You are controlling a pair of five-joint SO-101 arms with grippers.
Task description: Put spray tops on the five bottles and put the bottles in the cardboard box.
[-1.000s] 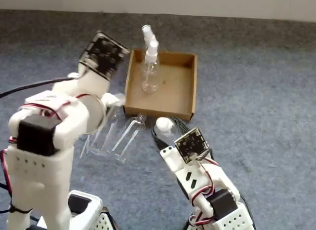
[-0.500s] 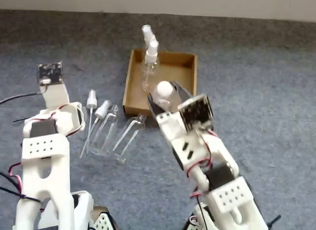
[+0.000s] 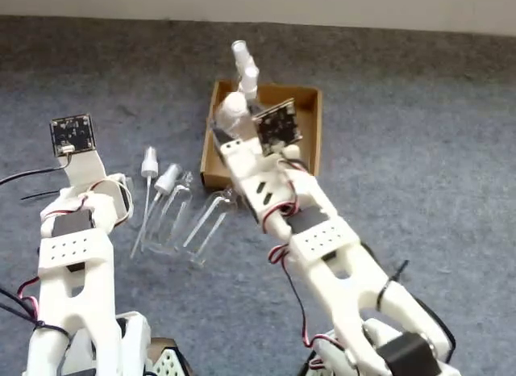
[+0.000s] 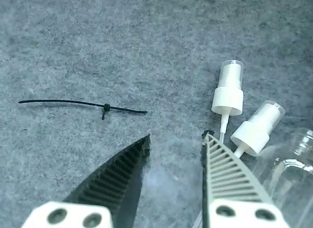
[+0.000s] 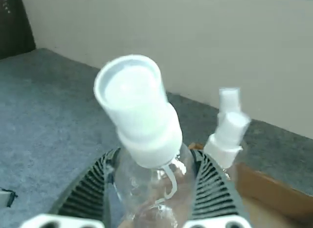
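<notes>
On the left, the left gripper [image 4: 176, 137] is seen low over the carpet [image 4: 73, 42], with its jaws spread and nothing between them. Just to its right, two loose spray tops [image 4: 228, 88] are laid on the carpet. Beside them, open bottles [image 3: 208, 223] are laid flat, just near and left of the cardboard box [image 3: 314, 126]. Further right, a capped bottle [image 5: 146, 135] is pinched by the right gripper [image 5: 155, 157]. It is held above the left side of the box, close to two capped bottles [image 3: 246, 69] stood inside. The boxing step seems to be in hand. Next, the bottle should be lowered gently, so the standing two are not knocked, and then let go.
</notes>
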